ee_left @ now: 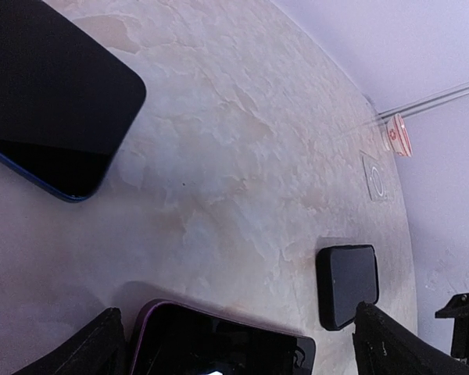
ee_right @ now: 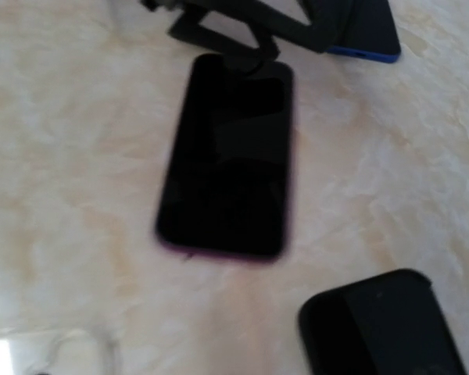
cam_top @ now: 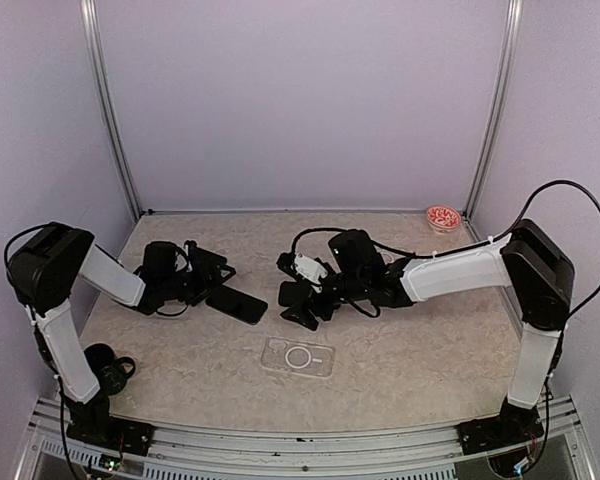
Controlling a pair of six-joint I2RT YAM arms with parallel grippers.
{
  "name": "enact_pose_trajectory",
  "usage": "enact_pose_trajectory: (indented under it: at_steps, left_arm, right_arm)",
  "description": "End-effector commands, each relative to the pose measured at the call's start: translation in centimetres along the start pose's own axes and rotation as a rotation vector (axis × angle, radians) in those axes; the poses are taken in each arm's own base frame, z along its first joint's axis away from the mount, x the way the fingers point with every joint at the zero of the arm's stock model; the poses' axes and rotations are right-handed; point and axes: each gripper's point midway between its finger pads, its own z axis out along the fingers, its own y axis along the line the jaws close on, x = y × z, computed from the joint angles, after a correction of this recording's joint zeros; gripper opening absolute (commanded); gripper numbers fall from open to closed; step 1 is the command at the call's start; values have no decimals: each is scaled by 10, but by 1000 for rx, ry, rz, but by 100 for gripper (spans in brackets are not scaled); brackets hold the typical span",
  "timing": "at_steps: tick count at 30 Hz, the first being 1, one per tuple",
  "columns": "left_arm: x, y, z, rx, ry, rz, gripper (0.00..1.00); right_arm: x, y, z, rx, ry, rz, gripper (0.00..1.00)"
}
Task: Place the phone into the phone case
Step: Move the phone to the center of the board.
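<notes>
while no phone sits in it yet, clear plastic phone case (cam_top: 298, 357): flat on the beige marbled table (cam_top: 420, 350).
progress: nothing done; pick, carry, seating all remain.
purple-rimmed dark phone (ee_right: 227, 156): on the table, well apart from the case.
left gripper (ee_left: 246, 351): spread wide, straddling that phone's end, grasping nothing.
right gripper (cam_top: 294, 292): spread wide, empty.
in the way: blue-rimmed phone (ee_left: 47, 101) and black phone (ee_left: 348, 285) lie nearby.
far corner: small red dish (cam_top: 442, 217).

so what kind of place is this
Probably a robot test booth: plain pale walls, metal rails, and a left arm and right arm bolted at the near edge of the table.
</notes>
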Motion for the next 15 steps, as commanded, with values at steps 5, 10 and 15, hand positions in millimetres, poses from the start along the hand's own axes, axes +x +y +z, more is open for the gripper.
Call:
enact_pose_trajectory:
  at_steps: [5, 10, 15]
  left_arm:
    - [48, 10, 2, -36, 125, -76, 99]
    - [38, 7, -9, -64, 84, -61, 99]
    - [20, 6, -24, -94, 23, -75, 99]
  right_arm:
    - [-22, 0, 39, 79, -53, -74, 100]
    - [-21, -1, 64, 140, -24, -36, 99]
    - [-22, -2, 83, 144, -22, 16, 100]
